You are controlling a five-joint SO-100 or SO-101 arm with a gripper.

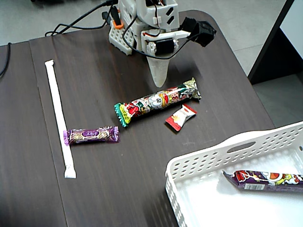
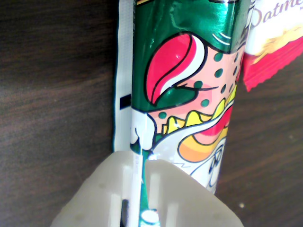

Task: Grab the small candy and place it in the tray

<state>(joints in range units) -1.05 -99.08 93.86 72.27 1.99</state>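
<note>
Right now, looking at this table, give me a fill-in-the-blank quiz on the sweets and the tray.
1. The small candy lies on the ____, not in the tray.
2. The end effector points at the long ____-printed stick.
3. The tray holds ____ wrapped stick.
4. The bar touching the white strip is ____.

Missing: table; cartoon; one; purple

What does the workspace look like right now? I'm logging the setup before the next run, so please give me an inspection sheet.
Surface: dark wood-grain table.
Job's things: small candy, red and white, on the table beside the cartoon-printed stick; tray, white and perforated, at lower right.
Clutter: cartoon-printed stick; purple wrapped bar; long white paper-wrapped straw; another wrapped stick inside the tray.
Grippers: gripper low over the cartoon-printed stick, whose edge lies against a finger in the wrist view; open or shut cannot be told.
Cables: black cables at the arm's base.
Surroundings: pale floor.
</note>
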